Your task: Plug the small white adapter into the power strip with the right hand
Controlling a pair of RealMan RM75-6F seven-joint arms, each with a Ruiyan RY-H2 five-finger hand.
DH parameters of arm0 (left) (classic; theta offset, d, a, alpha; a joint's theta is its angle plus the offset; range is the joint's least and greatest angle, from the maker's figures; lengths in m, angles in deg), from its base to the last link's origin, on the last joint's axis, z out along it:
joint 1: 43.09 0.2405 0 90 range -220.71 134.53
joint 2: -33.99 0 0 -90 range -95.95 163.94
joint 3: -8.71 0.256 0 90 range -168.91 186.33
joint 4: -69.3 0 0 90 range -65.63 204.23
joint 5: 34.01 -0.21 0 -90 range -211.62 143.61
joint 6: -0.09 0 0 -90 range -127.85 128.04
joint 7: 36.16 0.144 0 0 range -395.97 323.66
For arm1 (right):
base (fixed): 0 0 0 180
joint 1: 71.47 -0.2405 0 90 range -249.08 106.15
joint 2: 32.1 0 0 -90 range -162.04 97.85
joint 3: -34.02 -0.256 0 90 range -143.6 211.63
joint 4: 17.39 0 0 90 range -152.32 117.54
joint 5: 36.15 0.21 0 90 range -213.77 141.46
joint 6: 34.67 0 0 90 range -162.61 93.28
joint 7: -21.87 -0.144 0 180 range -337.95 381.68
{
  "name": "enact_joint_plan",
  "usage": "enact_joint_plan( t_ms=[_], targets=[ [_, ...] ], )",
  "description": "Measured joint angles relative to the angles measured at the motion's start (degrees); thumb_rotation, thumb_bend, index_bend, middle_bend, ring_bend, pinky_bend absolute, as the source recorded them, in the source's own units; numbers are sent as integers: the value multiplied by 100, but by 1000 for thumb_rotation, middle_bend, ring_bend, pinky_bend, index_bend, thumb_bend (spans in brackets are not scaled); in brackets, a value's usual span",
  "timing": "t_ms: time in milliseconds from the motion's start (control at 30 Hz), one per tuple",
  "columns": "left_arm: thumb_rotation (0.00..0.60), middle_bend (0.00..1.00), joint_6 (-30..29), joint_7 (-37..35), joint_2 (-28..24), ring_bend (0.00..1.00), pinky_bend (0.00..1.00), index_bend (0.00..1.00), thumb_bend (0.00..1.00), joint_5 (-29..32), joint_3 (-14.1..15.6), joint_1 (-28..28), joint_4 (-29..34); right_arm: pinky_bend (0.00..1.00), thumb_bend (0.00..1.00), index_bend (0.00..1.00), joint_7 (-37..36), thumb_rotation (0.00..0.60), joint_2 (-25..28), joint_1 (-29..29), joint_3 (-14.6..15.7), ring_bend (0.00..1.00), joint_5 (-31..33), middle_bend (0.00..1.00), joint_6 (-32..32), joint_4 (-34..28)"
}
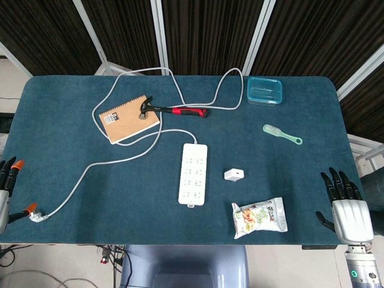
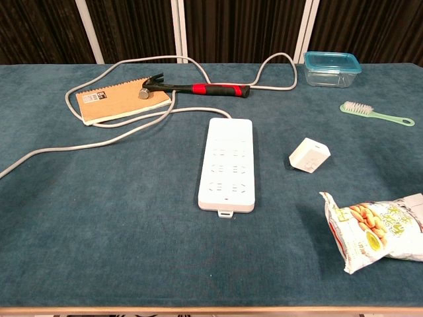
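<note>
A small white cube adapter (image 1: 234,174) lies beside the power strip (image 1: 193,173) mid-table; the right hand (image 1: 346,209) hovers open, empty, at the table's right edge.

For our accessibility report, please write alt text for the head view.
A small white adapter lies just right of a white power strip on a blue table. The right robot hand waits open at the table's edge, beyond a snack bag.

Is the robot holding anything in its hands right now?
No, nothing is held. The right hand is open at the table's edge, apart from the small white adapter. The left hand only shows at the picture's edge, near the cord's plug; it is open and empty.
</note>
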Motion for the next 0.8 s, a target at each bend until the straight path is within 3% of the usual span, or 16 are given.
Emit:
enact_joint_plan(
  t_ms=[800],
  targets=[
    [600, 0, -11, 92, 30, 0, 0, 88, 70, 29, -22, 3, 15, 192, 244, 72, -123, 600, -10, -15, -42, 46, 217, 24, 127, -2]
  ],
)
